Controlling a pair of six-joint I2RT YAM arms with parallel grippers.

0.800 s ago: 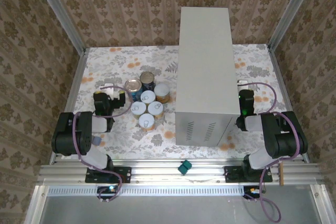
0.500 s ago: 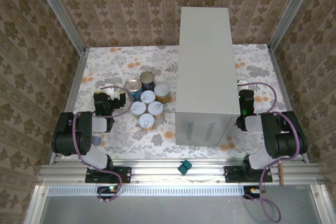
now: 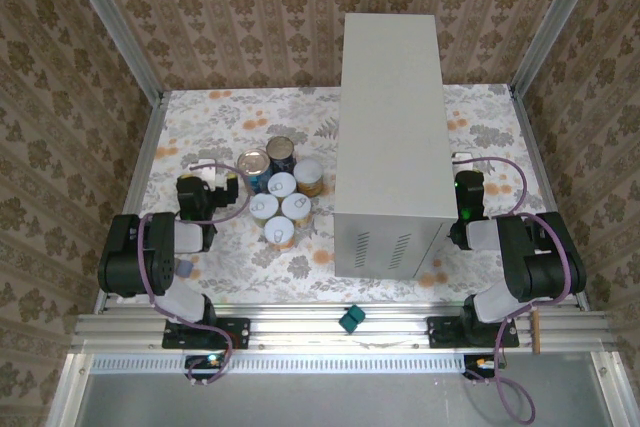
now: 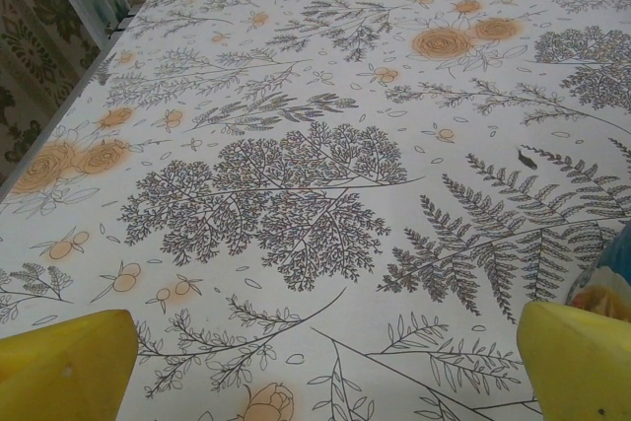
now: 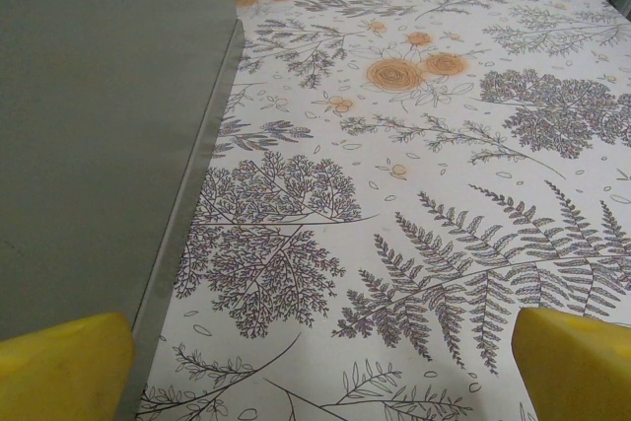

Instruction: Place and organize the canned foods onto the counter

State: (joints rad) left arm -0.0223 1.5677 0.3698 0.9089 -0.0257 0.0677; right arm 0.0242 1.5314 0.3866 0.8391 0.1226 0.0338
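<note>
Left end effector (image 4: 325,360) and right end effector (image 5: 320,362) wide open, empty. Cans (image 3: 281,194) upright on worktop (image 3: 200,127); grey box (image 3: 390,117) long axis near-far.

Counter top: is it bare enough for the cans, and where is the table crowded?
The counter top is wholly bare. The table is free at its far left corner and right of the counter. Crowded: the cans packed beside the counter's left wall.

Grey box (image 3: 390,117): smooth sheet metal, matt pale-grey paint. Tabletop (image 3: 200,117): smooth floral-printed covering with a low sheen. Tall cans (image 3: 281,150): shiny bare-metal tops; short cans (image 3: 283,185): matt white, plastic-looking lids.
</note>
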